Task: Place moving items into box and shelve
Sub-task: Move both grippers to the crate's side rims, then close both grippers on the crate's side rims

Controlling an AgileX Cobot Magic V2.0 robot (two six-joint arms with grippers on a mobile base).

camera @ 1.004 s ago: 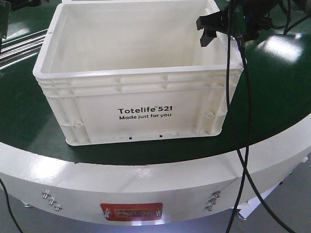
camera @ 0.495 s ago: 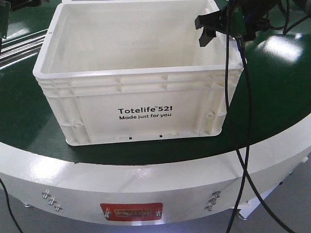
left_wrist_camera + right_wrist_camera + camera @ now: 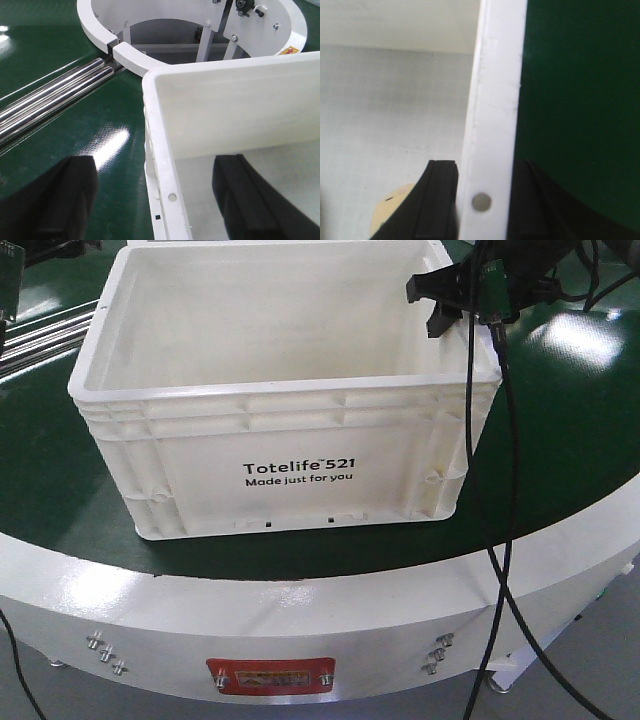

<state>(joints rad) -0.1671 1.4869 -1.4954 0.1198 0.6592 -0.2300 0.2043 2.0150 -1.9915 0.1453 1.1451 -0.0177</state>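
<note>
crate: the white crate (image 3: 290, 475), printed "totelife 521", stands open-topped on the green table (image 3: 570, 440).
contents: the right wrist view shows a beige patch of a plush toy (image 3: 390, 212) with small face marks, lying on the crate floor by the right wall; no other toy is in view.
left gripper: the left gripper (image 3: 155, 200) hangs above and outside the left rim with its fingers spread wide, touching neither face.
right gripper: the right gripper (image 3: 485, 200) sits astride the right rim, fingers against or just off both faces; i cannot tell whether it squeezes.
handling: stiff, smooth ribbed plastic, probably light with soft toys inside, and too broad for one arm.
hold: take the thick rim on both sides and lift level, or it may tip.
</note>
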